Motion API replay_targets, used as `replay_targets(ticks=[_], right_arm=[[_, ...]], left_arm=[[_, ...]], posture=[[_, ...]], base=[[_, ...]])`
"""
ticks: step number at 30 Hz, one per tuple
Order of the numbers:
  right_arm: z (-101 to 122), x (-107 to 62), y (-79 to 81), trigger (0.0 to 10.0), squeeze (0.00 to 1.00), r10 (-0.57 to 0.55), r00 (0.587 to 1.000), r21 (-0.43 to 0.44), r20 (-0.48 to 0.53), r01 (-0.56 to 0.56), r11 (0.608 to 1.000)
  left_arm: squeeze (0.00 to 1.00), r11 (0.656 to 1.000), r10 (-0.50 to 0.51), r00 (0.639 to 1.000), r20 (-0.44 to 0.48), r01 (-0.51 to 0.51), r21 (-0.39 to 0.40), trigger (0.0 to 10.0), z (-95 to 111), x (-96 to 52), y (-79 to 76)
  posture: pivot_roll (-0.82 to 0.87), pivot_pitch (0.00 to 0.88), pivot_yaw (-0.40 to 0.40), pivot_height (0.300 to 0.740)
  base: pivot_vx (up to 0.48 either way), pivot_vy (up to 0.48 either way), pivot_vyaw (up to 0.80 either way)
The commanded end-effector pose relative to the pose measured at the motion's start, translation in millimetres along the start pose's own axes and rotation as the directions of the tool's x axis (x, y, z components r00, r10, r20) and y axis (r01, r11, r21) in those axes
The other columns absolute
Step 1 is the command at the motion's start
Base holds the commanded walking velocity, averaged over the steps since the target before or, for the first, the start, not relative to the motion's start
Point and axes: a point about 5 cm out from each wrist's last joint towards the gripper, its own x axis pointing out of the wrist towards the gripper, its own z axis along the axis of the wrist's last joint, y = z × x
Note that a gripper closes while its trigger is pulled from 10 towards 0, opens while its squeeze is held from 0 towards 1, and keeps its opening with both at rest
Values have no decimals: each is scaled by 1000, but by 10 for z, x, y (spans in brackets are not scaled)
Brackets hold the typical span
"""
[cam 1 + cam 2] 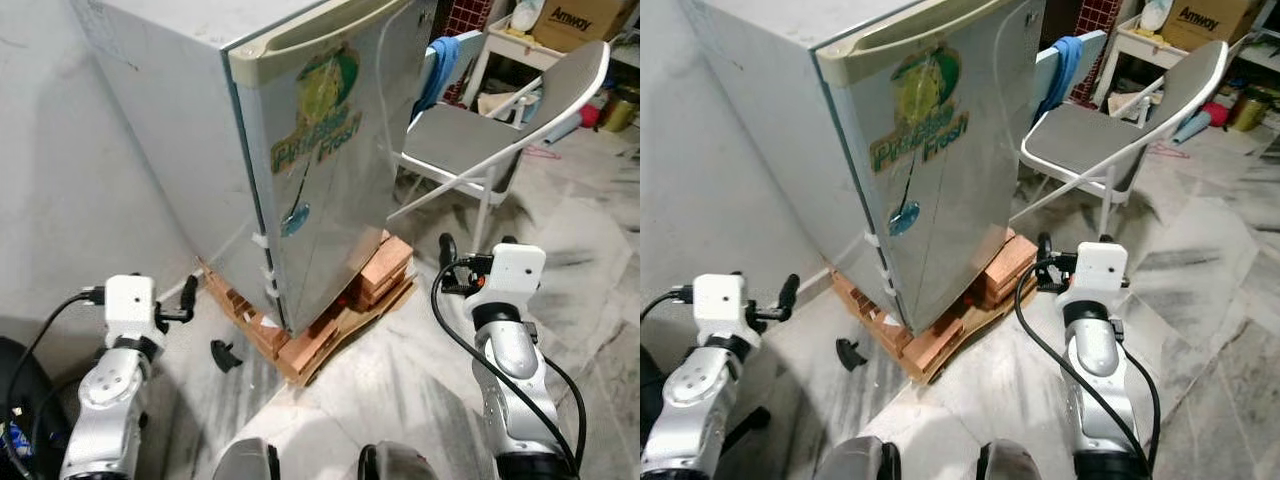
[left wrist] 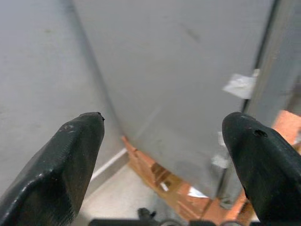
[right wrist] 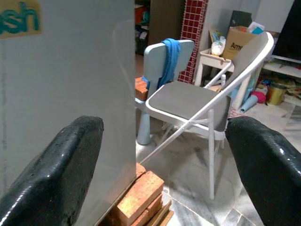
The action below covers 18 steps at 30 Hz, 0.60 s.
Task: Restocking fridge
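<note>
standing in the middle of the left eye view is a small silver-grey single-door fridge (image 1: pixel 330 170) with its door closed, a cream handle strip along the top edge and a green and yellow sticker on the front. it rests on a stack of orange-red bricks (image 1: pixel 375 275) laid over a sheet of brown cardboard on the pale marbled floor (image 1: pixel 400 390). behind it to the right is a white folding chair with a grey seat (image 1: pixel 470 130), and past that a pale blue plastic chair with a blue cloth (image 1: pixel 437 65) draped over its back. a small black plastic piece (image 1: pixel 224 354) lies on the floor near the bricks. the left gripper (image 1: pixel 186 300) is held low beside the fridge's left side, and the right gripper (image 1: pixel 475 250) low to the right of the door, near the bricks.

the right eye view gives the same scene, with a brown cardboard box (image 1: pixel 1200 22) on a white shelf in the far corner.

the left wrist view looks between two black fingers (image 2: pixel 66 165) spread wide apart, nothing between them, toward the fridge's grey side wall and the bricks under it.

the right wrist view has its fingers (image 3: pixel 61 174) spread wide too, holding nothing, with the fridge door at one side and the folding chair beyond.
</note>
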Motion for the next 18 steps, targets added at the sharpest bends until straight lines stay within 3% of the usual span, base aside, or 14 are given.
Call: replay_targets(ticks=[1,7,18], right_arm=[[-63,-44,-22,10000,0,-11,1000,20,-29,12,1000],[-81,-49,-50,10000,0,13,999,1,-37,-13,1000],[-104,-17,27,10000,0,58,997,-19,-47,-59,998]], left_arm=[[0,1000,-21,1000,-19,21,0,10000,-18,24,-32],[0,1000,-26,1000,-12,25,-14,10000,-36,15,-65],[0,999,-26,999,-41,24,-27,10000,-121,-99,-134]], posture=[[20,44,35,740],[29,68,3,740],[49,98,-28,740]], base=[[0,0,0],[0,99,-646],[0,480,0]])
